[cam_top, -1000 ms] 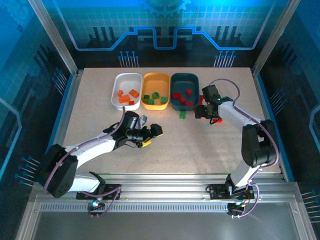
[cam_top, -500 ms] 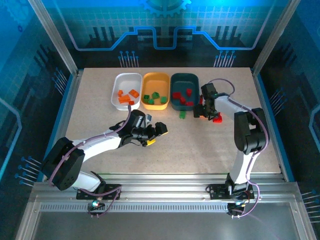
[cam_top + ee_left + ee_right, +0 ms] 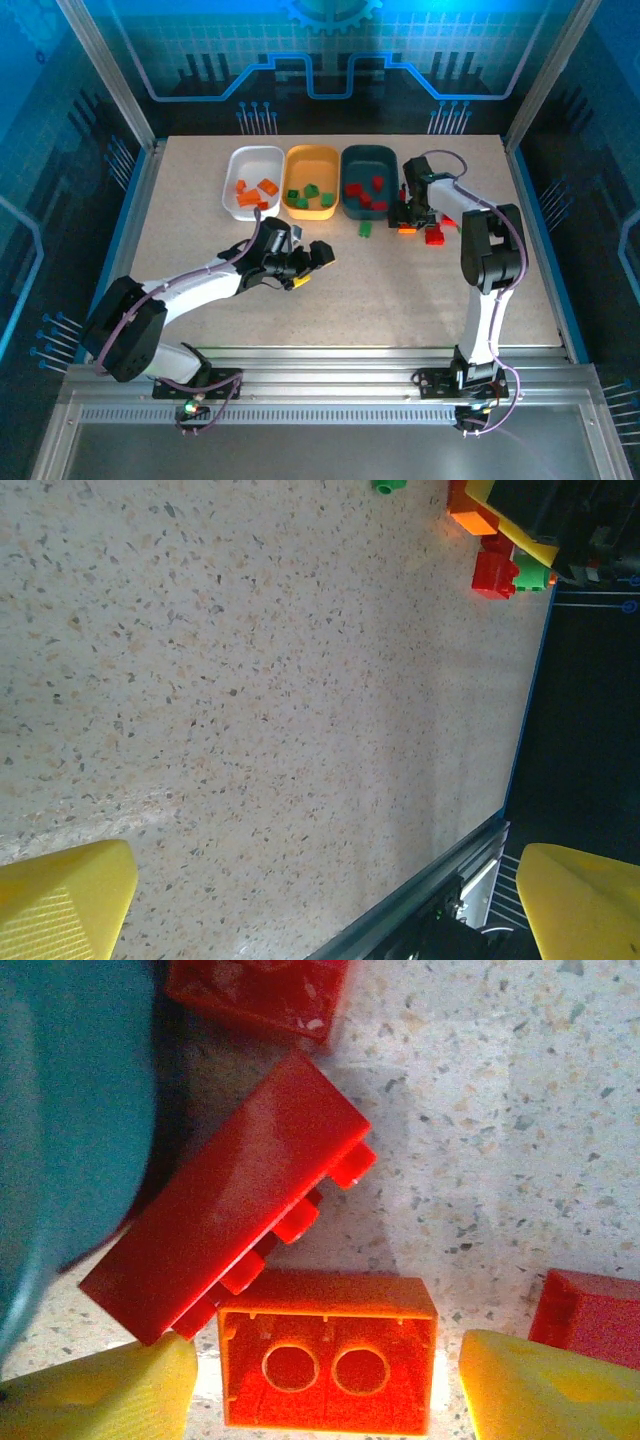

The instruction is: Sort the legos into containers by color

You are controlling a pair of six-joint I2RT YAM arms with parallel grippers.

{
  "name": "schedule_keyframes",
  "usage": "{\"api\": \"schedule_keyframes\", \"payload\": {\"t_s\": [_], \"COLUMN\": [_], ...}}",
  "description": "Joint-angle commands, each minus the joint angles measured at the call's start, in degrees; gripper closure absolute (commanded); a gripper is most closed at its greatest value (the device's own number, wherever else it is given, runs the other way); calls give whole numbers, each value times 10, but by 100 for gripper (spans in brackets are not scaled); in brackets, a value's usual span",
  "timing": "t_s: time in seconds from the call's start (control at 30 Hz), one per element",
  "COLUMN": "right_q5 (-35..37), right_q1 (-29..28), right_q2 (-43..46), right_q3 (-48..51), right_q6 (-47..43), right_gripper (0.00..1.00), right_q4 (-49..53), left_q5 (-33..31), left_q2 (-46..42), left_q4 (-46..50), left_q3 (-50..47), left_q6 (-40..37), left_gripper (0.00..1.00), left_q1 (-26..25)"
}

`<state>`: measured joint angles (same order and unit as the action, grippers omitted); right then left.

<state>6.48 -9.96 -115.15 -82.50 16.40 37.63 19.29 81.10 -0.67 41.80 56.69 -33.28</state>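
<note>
Now right gripper [image 3: 325, 1385] stands open around orange brick [image 3: 328, 1360].
Red brick [image 3: 230, 1210] just beyond the fingers [image 3: 100, 1390] touches it and may drag along; left gripper [image 3: 320, 900] open.

Left gripper [image 3: 308, 268], centre-left: raised over the table, holding jaws wide apart. Right gripper [image 3: 407, 222], upper right: pointing down, holding jaws parted.

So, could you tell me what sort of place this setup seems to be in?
Most likely a robotics lab or demo cell: a speckled table fenced by aluminium framing, blue circuit-pattern panels behind it, and a slotted rail along the near edge.
</note>
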Motion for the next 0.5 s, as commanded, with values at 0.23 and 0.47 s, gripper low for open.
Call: {"api": "schedule_keyframes", "payload": {"t_s": [0.23,0.47], "right_q5": [-32,-60], "right_q1": [29,44], "right_q2": [5,14], "right_q3": [31,46], "right_q6": [-6,2], "right_gripper": [38,47], "right_q4": [2,-14], "left_q5": [-11,-11], "left_q2": [-27,-31], "left_q4": [12,11], "left_q3": [-9,-9], "left_q6": [-1,-1], "left_gripper": [1,1], "left_q1": [-4,-4]}}
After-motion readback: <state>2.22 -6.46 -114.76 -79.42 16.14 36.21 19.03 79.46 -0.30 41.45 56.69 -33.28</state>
